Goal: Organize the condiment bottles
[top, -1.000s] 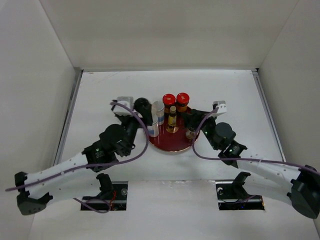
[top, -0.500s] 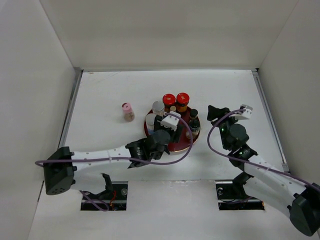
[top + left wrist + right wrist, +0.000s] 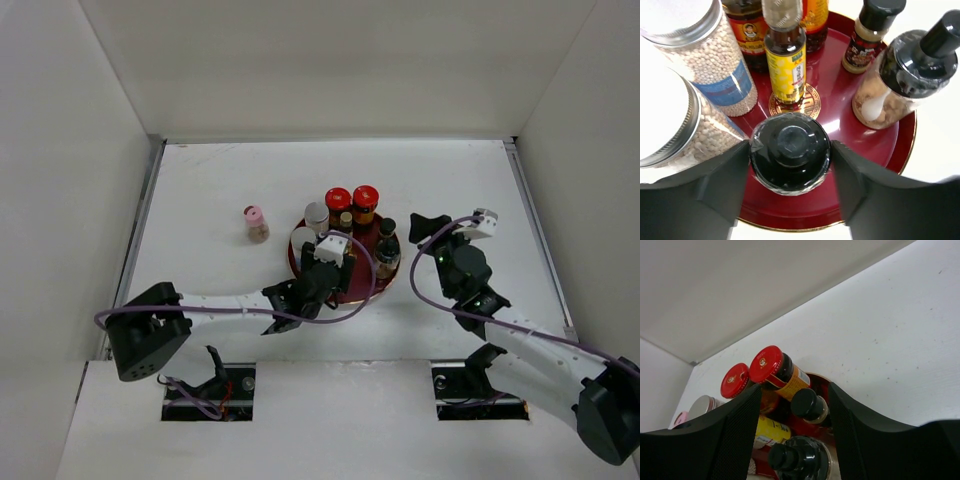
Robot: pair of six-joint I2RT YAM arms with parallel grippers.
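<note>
The dark red round tray (image 3: pixel 357 287) holds most condiment bottles. In the left wrist view, my left gripper (image 3: pixel 790 152) is open around a black-capped jar (image 3: pixel 790 142) standing at the tray's near edge (image 3: pixel 840 125). Behind it are the slim amber bottle (image 3: pixel 785 60), two silver-capped jars (image 3: pixel 695 45) and two more black-capped bottles (image 3: pixel 872 30). From above, my left gripper (image 3: pixel 318 278) is over the tray's front. The two red-capped jars (image 3: pixel 338 198) stand at the back. The pink-capped bottle (image 3: pixel 255 223) stands alone, left of the tray. My right gripper (image 3: pixel 425 225) is open and empty, right of the tray.
White walls close the table on the left, back and right. The left arm lies low across the near left, its purple cable looping by the tray's front. The right wrist view looks across the red caps (image 3: pixel 766 364) and a black cap (image 3: pixel 807 404).
The left arm swung from the tray's left side to its front, uncovering the pink-capped bottle. The right gripper pulled back from the tray to the right.
</note>
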